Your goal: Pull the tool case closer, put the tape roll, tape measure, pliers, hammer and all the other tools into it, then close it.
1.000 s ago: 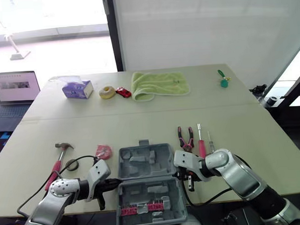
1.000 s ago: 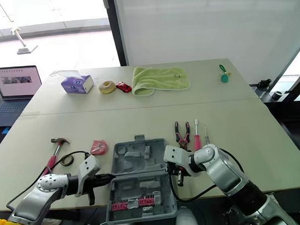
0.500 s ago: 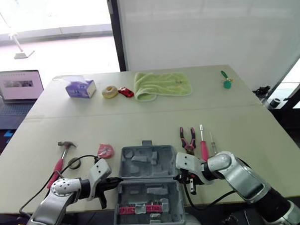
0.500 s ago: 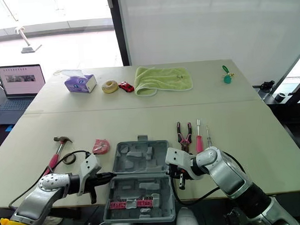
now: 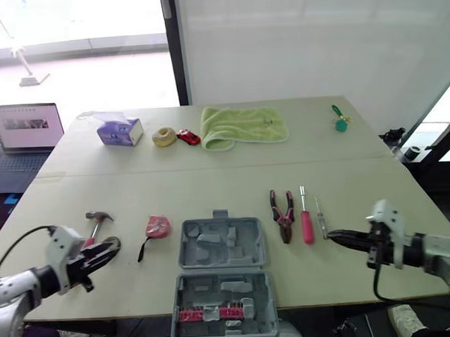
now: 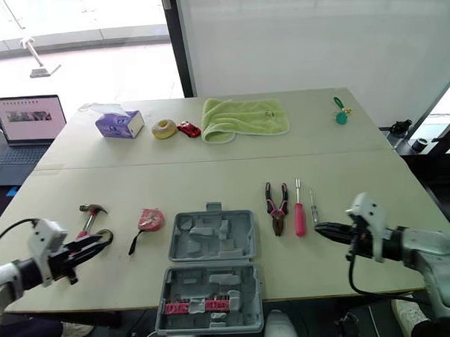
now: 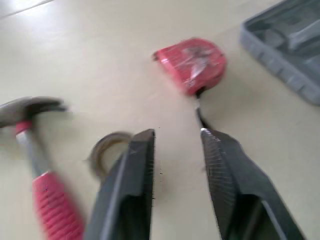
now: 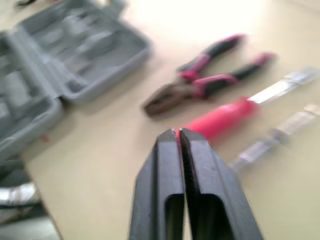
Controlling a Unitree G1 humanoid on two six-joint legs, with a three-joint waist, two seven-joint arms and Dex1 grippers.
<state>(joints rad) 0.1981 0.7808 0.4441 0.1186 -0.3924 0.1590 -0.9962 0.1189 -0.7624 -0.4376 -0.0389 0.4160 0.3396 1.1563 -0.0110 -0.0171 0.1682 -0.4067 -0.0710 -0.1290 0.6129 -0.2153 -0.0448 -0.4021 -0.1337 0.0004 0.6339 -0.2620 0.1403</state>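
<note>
Tool case point(image 5: 247, 249) is lying open at the near edge of the counter point(image 5: 210, 180), roughly midway between the two arms. We are seeing its lid half flat on the far side and its base half nearest the robot, with a row of pink bits sitting in the base.

Off to the left of the case, the left end effector point(image 7: 176, 136) is hovering low over the counter, fingers parted and grasping nothing. We are noting the tape roll point(image 7: 111, 136) lying by its tips, just beside the hammer point(image 7: 42, 185). That tool is lying with its head away from the robot and its pink grip toward it.

The red tape measure point(image 5: 157, 227) is sitting between the tape roll and the case lid, apart from both, with a black strap trailing toward the robot.

Right of the lid, the pliers point(image 5: 281, 211), a pink-handled screwdriver point(image 5: 306, 223) and a slim clear-handled screwdriver point(image 5: 317, 213) are lying side by side on the counter.

The right end effector point(image 8: 178, 133) is hanging just right of the slim screwdriver, fingers clenched together on nothing, tips pointing toward the row.

Along the far side we are logging a tissue box point(image 5: 119, 133), a red toy car point(image 5: 187, 137) and a green towel point(image 5: 242, 127).
</note>
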